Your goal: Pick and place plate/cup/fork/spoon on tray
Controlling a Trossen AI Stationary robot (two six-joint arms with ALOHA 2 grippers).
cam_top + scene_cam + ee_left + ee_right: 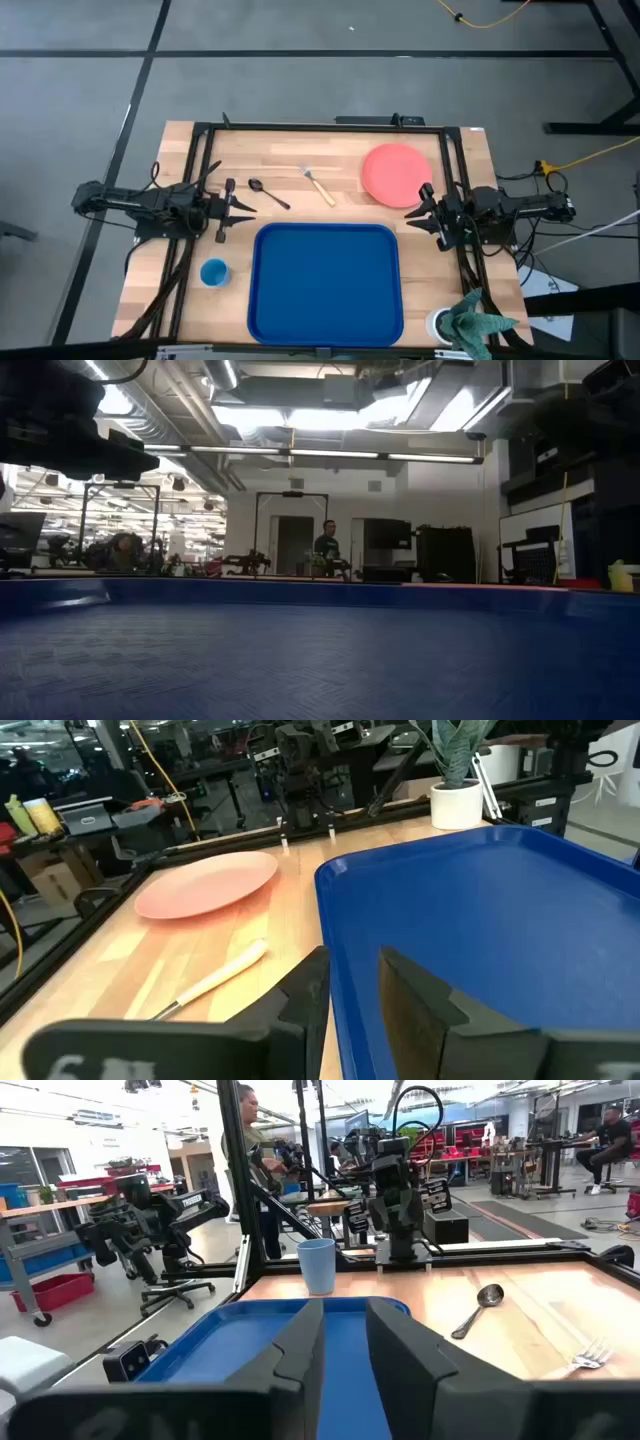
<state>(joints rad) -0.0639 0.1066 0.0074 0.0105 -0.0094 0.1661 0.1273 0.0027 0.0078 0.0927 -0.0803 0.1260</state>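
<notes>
Still bare, the tray [325, 285] waits at the table's near middle while all four pieces lie outside it.

Likely light and stiff, the plate [396, 174] lies flat beyond the tray's far right corner; its low rim looks slick, so an edge pinch at the side nearest the right hand [420, 210] seems the surest hold, and that hand hovers just beside it with its fingers a narrow gap apart, holding nothing. The cup [214, 272], small and probably light, stands upright off the tray's left edge, best taken across its wall; the left hand [238, 208] hangs near it, likewise narrowly parted and empty. Between the hands, beyond the tray, lie the thin spoon [267, 192] and the fork [320, 186], both hard to lift off the table [300, 150]; their handles offer the better grip.
</notes>
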